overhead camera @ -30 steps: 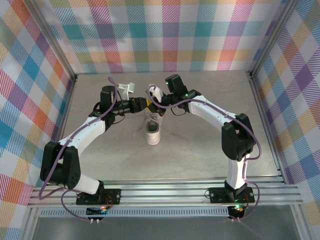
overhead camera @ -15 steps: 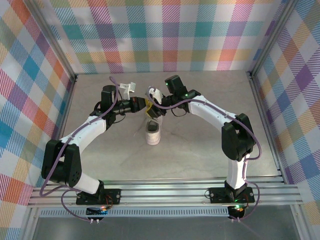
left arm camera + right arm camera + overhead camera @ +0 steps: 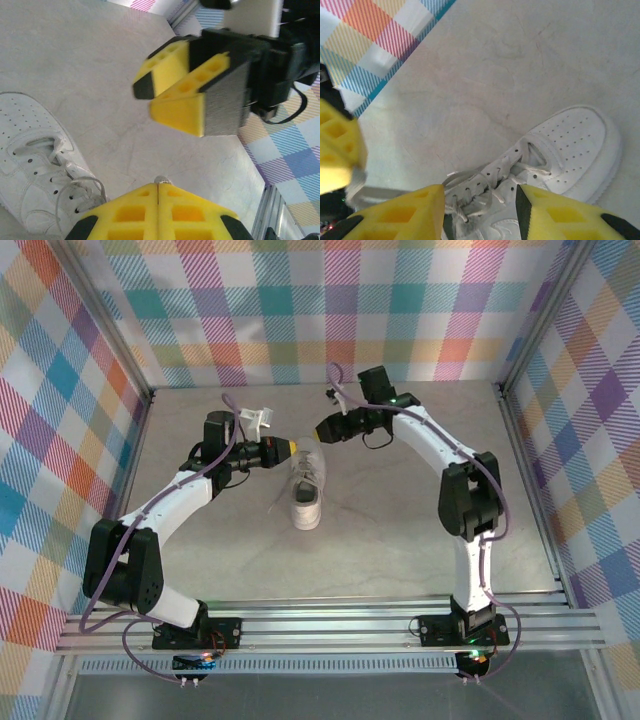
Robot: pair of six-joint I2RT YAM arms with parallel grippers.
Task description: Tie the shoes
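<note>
The white shoe [image 3: 306, 502] lies mid-table, toe toward the back wall, laces loose over its tongue [image 3: 485, 195]. My left gripper [image 3: 290, 448] hovers by the shoe's toe on the left, shut, with a bit of white lace [image 3: 161, 179] pinched at its tips [image 3: 159, 187]. A pale lace strand [image 3: 385, 192] runs from that gripper toward the shoe [image 3: 570, 150]. My right gripper [image 3: 322, 428] hangs near the toe, open and holding nothing. Its fingers [image 3: 480, 205] straddle the laced part from above. It faces the left gripper at close range [image 3: 170, 95].
Plaid walls [image 3: 330, 310] enclose the grey tabletop [image 3: 400, 520] at the back and both sides, with metal frame posts [image 3: 530, 350] at the corners. An aluminium rail [image 3: 330, 625] runs along the near edge. Purple cables [image 3: 340, 390] loop off both arms.
The right gripper opened, released the lace and drew back to the right, near the toe. The left gripper closed on the lace and has barely moved.
</note>
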